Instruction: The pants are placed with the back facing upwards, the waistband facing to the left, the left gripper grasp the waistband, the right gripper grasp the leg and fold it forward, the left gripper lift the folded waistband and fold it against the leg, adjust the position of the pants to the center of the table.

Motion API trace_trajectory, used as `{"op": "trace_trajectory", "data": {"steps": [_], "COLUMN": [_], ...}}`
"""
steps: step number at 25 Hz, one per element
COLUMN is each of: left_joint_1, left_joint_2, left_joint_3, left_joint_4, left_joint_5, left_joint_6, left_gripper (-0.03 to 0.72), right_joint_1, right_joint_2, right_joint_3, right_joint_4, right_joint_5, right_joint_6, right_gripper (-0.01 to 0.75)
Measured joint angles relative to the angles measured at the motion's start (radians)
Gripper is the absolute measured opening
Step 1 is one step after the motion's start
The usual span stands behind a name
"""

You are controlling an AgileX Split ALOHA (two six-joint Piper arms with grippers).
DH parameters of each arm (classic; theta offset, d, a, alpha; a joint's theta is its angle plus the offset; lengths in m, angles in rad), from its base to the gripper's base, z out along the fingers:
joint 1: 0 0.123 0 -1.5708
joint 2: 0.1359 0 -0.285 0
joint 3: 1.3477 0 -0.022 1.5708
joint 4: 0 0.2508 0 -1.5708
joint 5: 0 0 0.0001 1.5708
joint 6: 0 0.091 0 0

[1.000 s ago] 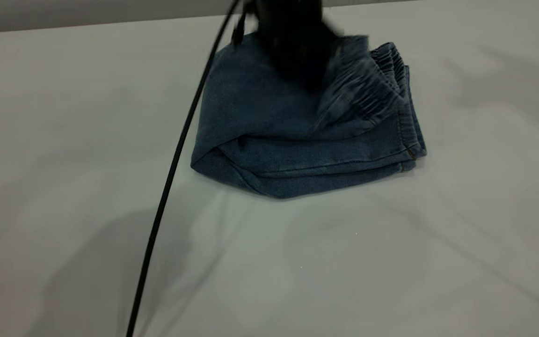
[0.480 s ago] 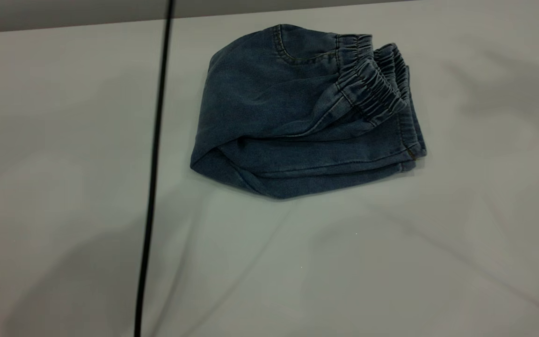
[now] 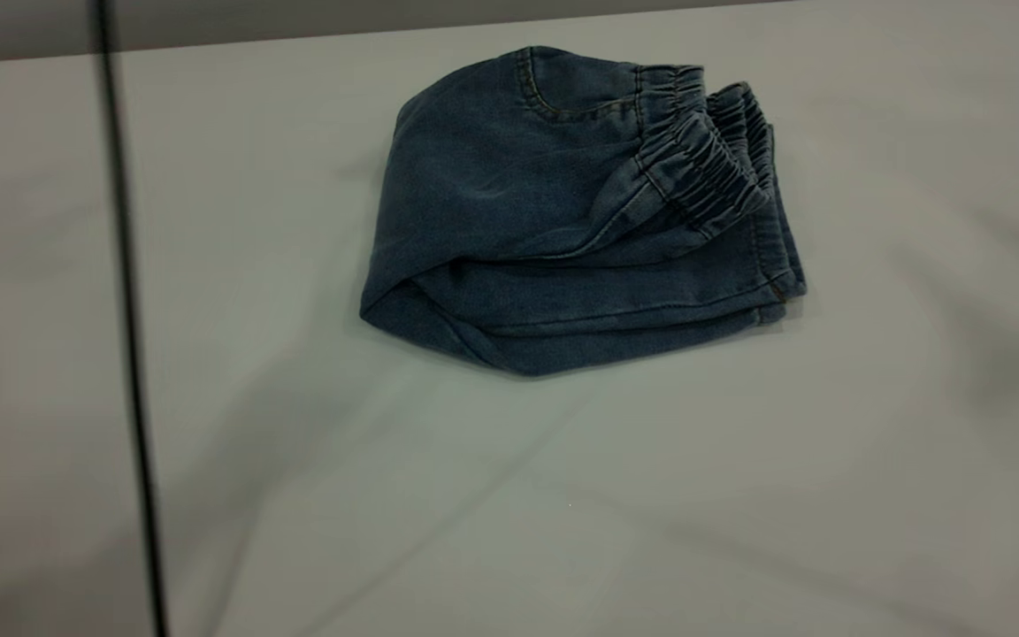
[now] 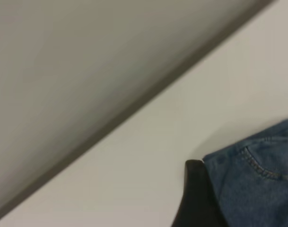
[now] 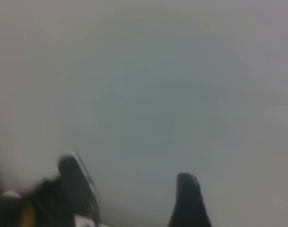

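Note:
The blue denim pants lie folded in a compact bundle on the white table, toward its far edge. The gathered waistband sits on top at the right side of the bundle, over the leg hems. Neither gripper appears in the exterior view. In the left wrist view, a black part of my left gripper shows beside a corner of the pants, with nothing seen held. My right gripper is open over bare table, nothing between its fingers.
A thin black cable hangs across the left side of the exterior view. The table's far edge runs just behind the pants. Bare tabletop lies in front of and on both sides of the bundle.
The left gripper, which hovered over the bundle's back, has gone from the exterior view. Its cable has swung from the middle to the far left. The pants stay still.

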State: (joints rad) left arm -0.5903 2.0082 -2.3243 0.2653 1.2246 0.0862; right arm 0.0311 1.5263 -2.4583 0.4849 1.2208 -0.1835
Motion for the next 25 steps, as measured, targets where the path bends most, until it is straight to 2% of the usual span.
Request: {"op": "trace_trajectory", "data": {"steps": [5,12,17,25], "left_joint_1": [0.000,0.000,0.000,0.000], "left_joint_2": [-0.183,-0.459,-0.651,-0.974], "left_joint_3": [0.105,0.345,0.572,0.948], "left_joint_4": [-0.001,-0.011,-0.014,-0.040], "left_joint_5": [-0.002,-0.001,-0.004,-0.003], "left_joint_6": [-0.018,-0.086,-0.121,-0.124], "left_gripper": [0.443,0.443,0.443,0.443], "right_joint_1": [0.000,0.000,0.000,0.000], "right_joint_2": [-0.176,-0.445,-0.617,-0.894], "right_joint_3": [0.229,0.624,0.882,1.167], "right_joint_4": [0.038,0.167,0.238,0.205], "right_joint_5": [0.000,0.000,0.000,0.000], "right_joint_6": [-0.066,-0.196,-0.233,-0.180], "right_gripper": [0.425,0.425,0.425,0.425]}}
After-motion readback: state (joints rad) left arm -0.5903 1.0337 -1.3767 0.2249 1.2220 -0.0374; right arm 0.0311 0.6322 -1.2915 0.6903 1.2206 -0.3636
